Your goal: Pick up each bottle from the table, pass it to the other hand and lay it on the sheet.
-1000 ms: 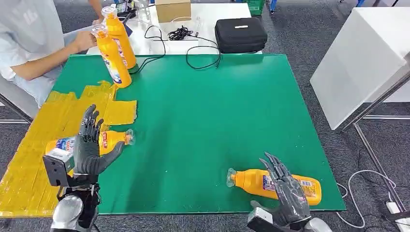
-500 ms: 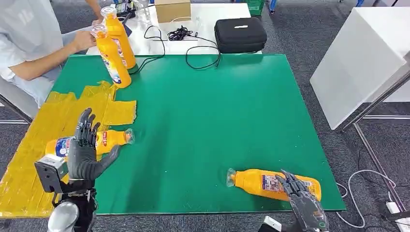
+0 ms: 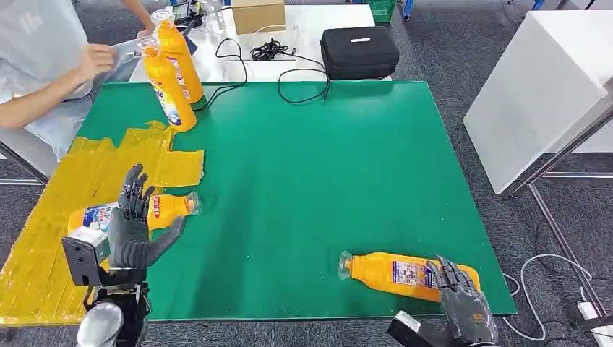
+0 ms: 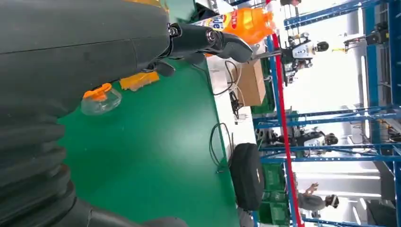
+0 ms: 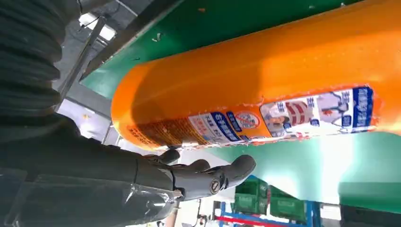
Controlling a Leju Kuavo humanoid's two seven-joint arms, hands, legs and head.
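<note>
An orange bottle [image 3: 168, 209] lies on the yellow sheet [image 3: 85, 168] with its clear cap [image 4: 99, 99] pointing onto the green mat. My left hand [image 3: 134, 225] hovers just in front of it, fingers spread and holding nothing. A second orange bottle [image 3: 400, 273] lies near the mat's front right edge, and it is close up in the right wrist view [image 5: 265, 85]. My right hand [image 3: 464, 309] is at that bottle's base end, fingers apart and empty. Two more orange bottles [image 3: 168, 92] [image 3: 181, 58] stand upright at the back left.
A person sits at the back left, one hand [image 3: 96, 58] near the upright bottles. Beyond the green mat [image 3: 311, 166] are a black case [image 3: 359, 50], cables [image 3: 289, 79] and a cardboard box [image 3: 258, 14]. A white table [image 3: 538, 87] stands to the right.
My right hand moved down toward the bottle's base end, close to the bottle. My left hand shifted slightly near the sheet bottle. The person's hand drew away from the upright bottle.
</note>
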